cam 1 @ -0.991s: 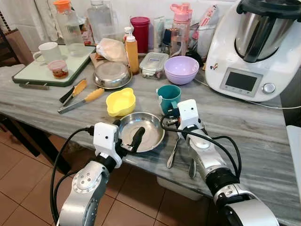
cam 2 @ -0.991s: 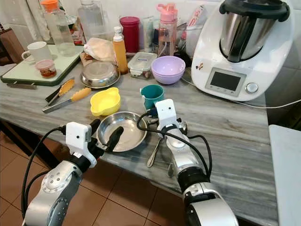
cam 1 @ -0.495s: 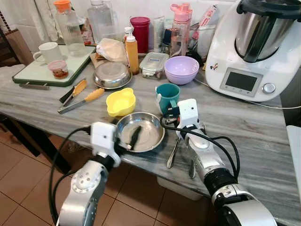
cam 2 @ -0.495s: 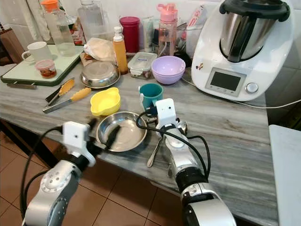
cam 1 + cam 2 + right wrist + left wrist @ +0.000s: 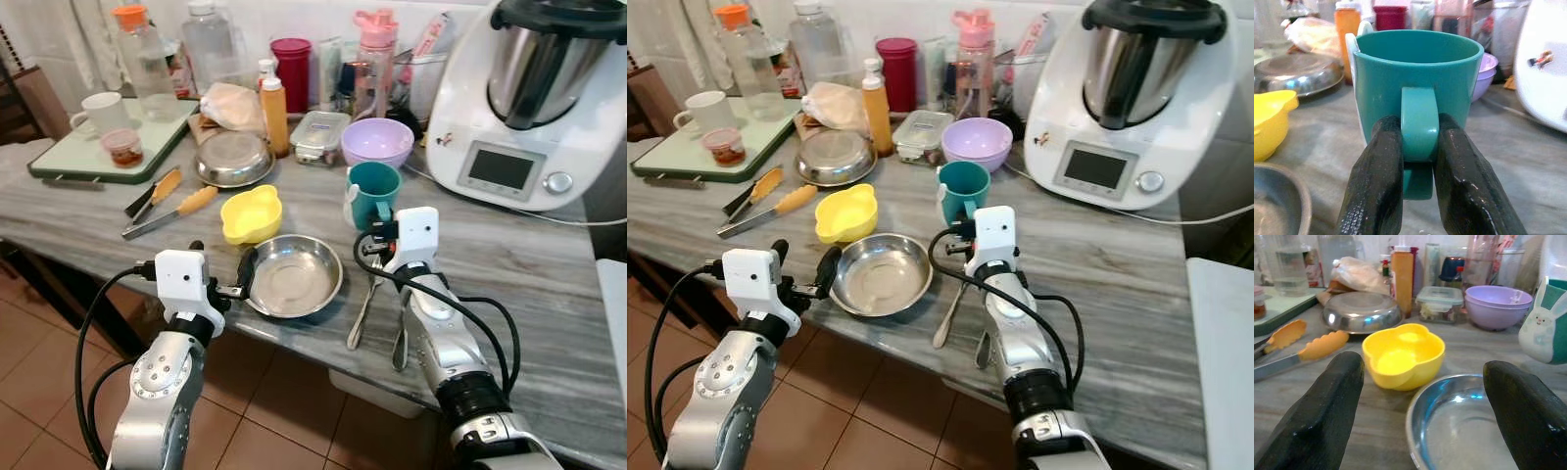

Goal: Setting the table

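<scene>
Now teal mug [image 5: 1415, 88] handle pinched betw. right tool [image 5: 1418, 161] fingers.

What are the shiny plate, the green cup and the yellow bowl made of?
The plate looks like polished steel: silvery, with mirror-like reflections. The cup, held by its handle in the right gripper, looks like plastic: solid teal, smooth, dull sheen. It could be melamine. The bowl seems to be soft plastic or silicone: bright yellow, thick rounded rim, slight gloss.
</scene>
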`<state>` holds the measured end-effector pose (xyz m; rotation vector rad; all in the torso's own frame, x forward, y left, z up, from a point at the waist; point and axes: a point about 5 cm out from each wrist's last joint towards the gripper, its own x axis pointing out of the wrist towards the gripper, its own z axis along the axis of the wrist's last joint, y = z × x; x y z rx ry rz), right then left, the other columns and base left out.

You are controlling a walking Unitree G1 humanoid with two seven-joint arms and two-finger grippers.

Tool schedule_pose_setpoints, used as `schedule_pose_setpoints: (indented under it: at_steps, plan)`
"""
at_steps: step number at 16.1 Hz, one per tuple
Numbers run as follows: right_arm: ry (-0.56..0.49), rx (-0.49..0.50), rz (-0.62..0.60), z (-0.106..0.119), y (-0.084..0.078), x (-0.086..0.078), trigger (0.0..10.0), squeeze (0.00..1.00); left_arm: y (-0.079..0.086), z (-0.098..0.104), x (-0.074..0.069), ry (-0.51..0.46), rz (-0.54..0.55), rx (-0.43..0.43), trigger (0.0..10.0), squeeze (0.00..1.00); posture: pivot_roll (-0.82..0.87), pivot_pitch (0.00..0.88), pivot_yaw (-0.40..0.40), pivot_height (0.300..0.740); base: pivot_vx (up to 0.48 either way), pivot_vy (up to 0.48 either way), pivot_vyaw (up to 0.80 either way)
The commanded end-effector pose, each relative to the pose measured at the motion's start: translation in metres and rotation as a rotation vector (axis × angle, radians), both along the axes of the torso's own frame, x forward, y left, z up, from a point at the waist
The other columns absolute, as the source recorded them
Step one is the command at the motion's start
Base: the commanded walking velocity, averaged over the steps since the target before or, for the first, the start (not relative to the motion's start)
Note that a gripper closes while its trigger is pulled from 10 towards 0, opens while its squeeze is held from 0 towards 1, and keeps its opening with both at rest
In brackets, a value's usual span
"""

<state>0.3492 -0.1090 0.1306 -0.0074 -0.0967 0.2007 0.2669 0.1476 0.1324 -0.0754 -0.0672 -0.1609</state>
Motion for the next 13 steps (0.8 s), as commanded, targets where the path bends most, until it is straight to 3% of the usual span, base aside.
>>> schedule_pose_setpoints:
  at_steps: [1, 9, 13]
  plan:
    - [-0.031, 0.026, -0.028, 0.010, -0.004, -0.001, 10.0, 1.00, 0.000, 0.000, 0.002, -0.001, 0.009, 0.010, 10.0, 0.00, -0.20, 0.000, 0.098, 0.740, 0.000, 0.000, 0.00]
    - [-0.016, 0.042, -0.052, 0.010, -0.011, -0.015, 10.0, 1.00, -0.003, 0.001, 0.005, 0.000, -0.005, 0.003, 10.0, 0.00, -0.21, 0.008, 0.115, 0.740, 0.000, 0.000, 0.00]
    - [0.004, 0.025, 0.000, 0.011, 0.001, -0.014, 10.0, 1.00, -0.002, 0.000, 0.004, 0.002, -0.004, 0.005, 10.0, 0.00, -0.20, 0.010, 0.113, 0.740, 0.000, 0.000, 0.00]
